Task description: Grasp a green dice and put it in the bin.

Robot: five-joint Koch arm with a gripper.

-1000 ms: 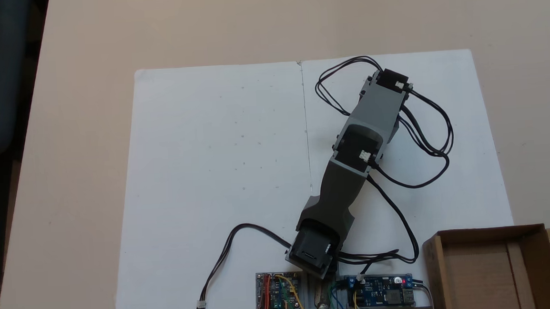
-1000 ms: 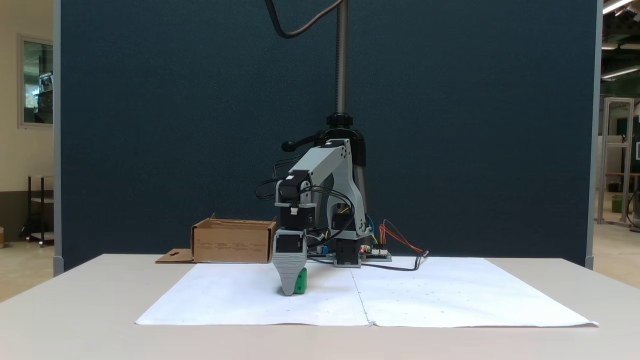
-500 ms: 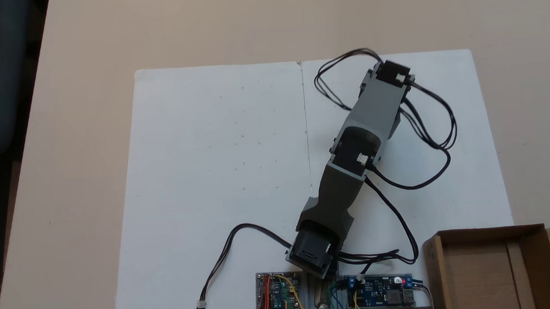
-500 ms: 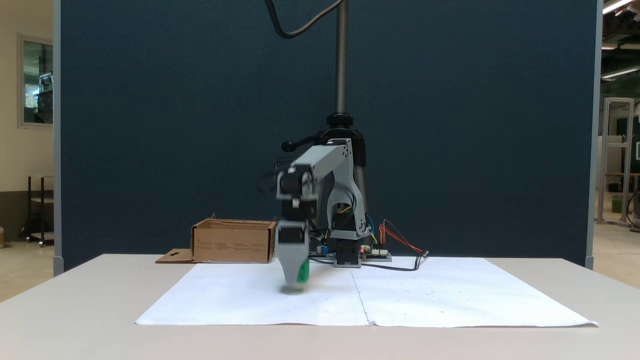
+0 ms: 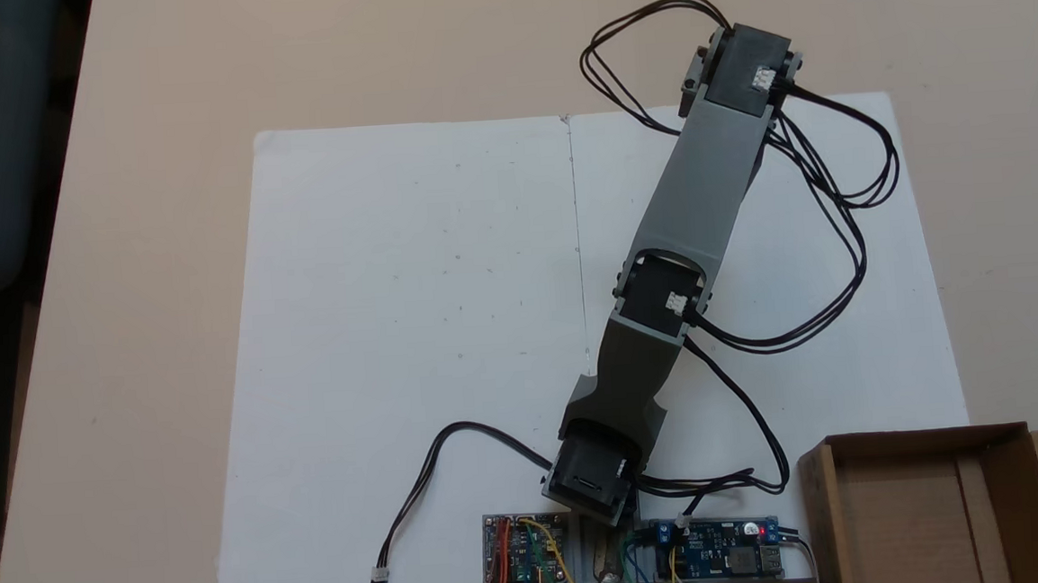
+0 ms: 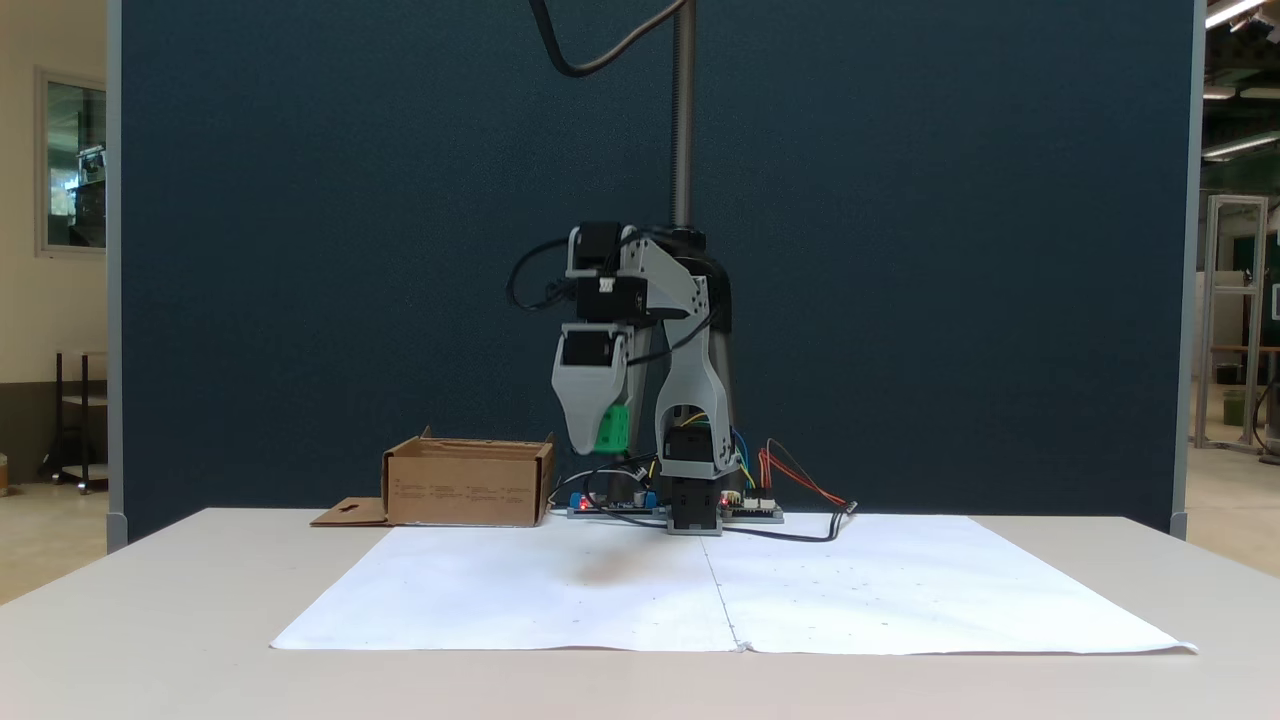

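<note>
In a fixed view from the front, the green dice (image 6: pixel 611 428) hangs high above the white paper, with my gripper (image 6: pixel 598 442) shut on it. The grey jaw points down and the dice sits against its right side. The bin (image 6: pixel 468 487), a low brown cardboard box, stands behind and to the left of the gripper, its rim about level with the fingertips. In a fixed view from above, the bin (image 5: pixel 1023 495) sits at the bottom right corner, and the arm's wrist motor (image 5: pixel 747 68) reaches past the far edge of the paper, covering what is beneath it.
Two white paper sheets (image 5: pixel 413 334) cover the table's middle. Circuit boards (image 5: pixel 720 554) and loose black cables (image 5: pixel 823 246) lie by the arm's base (image 5: pixel 592 481). A dark blue partition (image 6: pixel 900 250) and a camera pole (image 6: pixel 684 110) stand behind.
The arm has lifted the gripper with the green dice from the paper to well above it, and the wrist has stretched farther from the base.
</note>
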